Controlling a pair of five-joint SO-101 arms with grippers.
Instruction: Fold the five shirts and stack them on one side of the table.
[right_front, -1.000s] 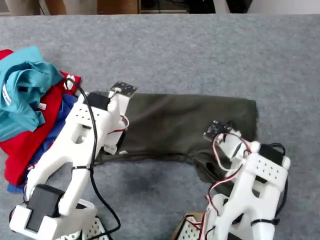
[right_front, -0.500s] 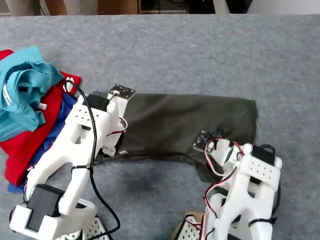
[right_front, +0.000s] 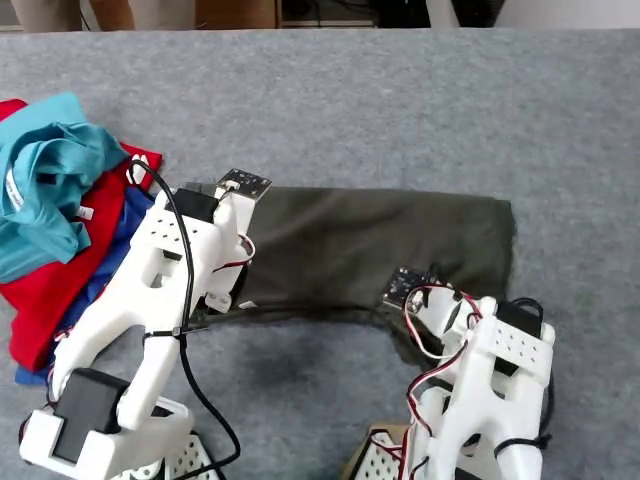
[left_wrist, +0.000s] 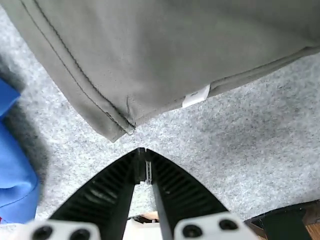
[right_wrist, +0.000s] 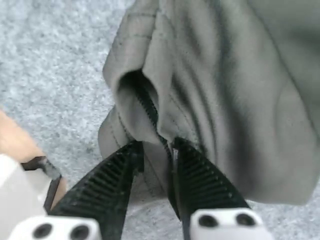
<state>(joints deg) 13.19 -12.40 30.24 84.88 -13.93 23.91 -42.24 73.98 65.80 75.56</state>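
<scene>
Grey table (right_front: 400, 100) bears an olive shirt (right_front: 370, 245), near corner rumpled.

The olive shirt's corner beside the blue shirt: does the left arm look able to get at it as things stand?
Probably yes. The left gripper sits just short of that corner of the olive shirt, with bare table between them and nothing across the way. It is shut, so it must open first.

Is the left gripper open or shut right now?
Shut, holding nothing: the left gripper has its tips touching over the table, just short of the olive shirt corner.
</scene>
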